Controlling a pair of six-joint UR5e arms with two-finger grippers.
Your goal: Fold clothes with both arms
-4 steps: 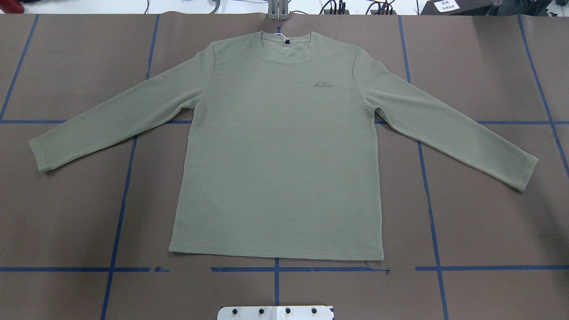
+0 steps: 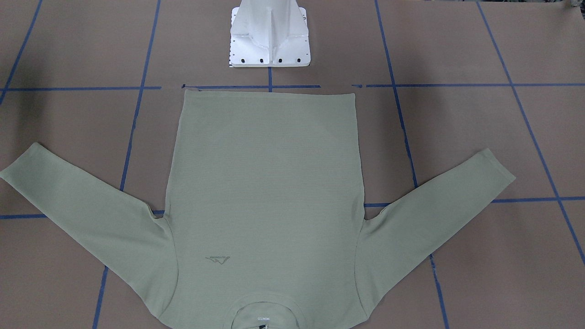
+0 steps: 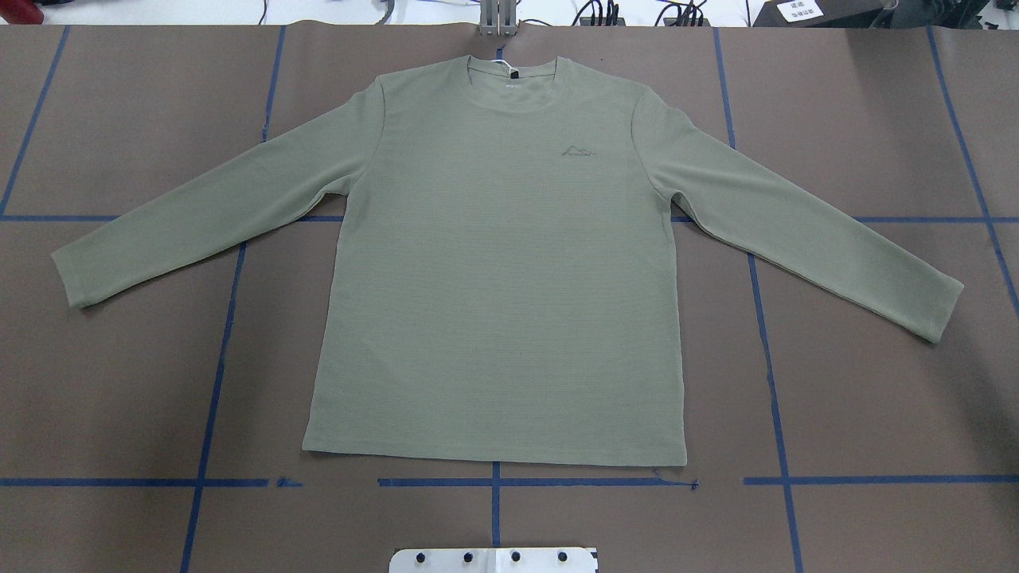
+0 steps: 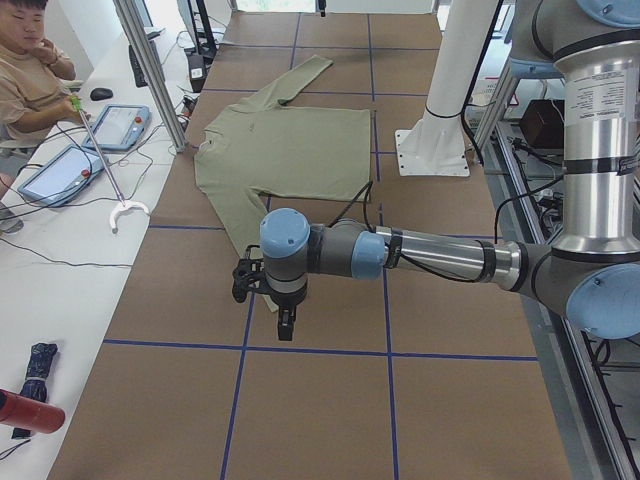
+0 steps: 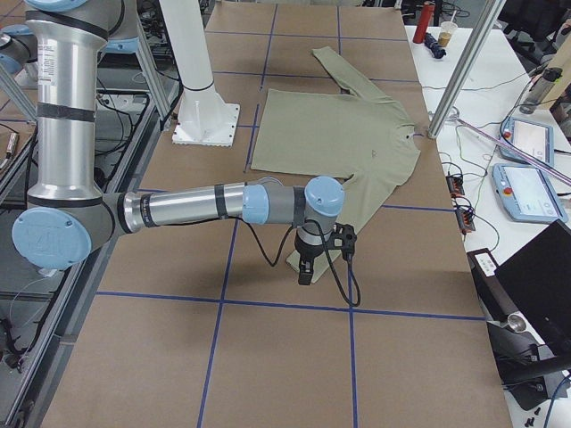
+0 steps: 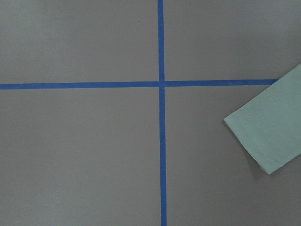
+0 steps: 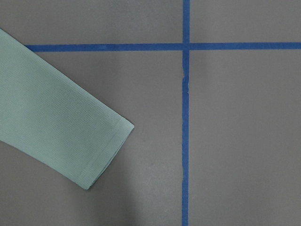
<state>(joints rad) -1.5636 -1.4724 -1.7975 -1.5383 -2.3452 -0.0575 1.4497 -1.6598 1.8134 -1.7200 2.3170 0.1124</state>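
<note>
Long-sleeved shirt (image 3: 493, 278): no change from the overhead shot half a second ago. It has the same flat spread, front up, collar at the far edge from the robot, both sleeves angled out, hem straight. No fold has started, so I judge the task to be at its very beginning, with both arms only positioning. Left cuff (image 6: 263, 136) lies below the left hand (image 4: 287, 328) and off to one side of it, at the right edge of the left wrist view. The shirt body is further out past that cuff, toward the other arm. Right cuff (image 7: 106, 146) lies the same way under the right hand (image 5: 305, 272), at the left of the right wrist view, with the body again beyond it. Both hands point down and look to hang above the tabletop (image 3: 119, 382) near their cuffs, with no contact evident. Whether they are open or closed I cannot tell, since they show only in the side views. Blue tape lines (image 6: 161, 141) cross beside each cuff.
</note>
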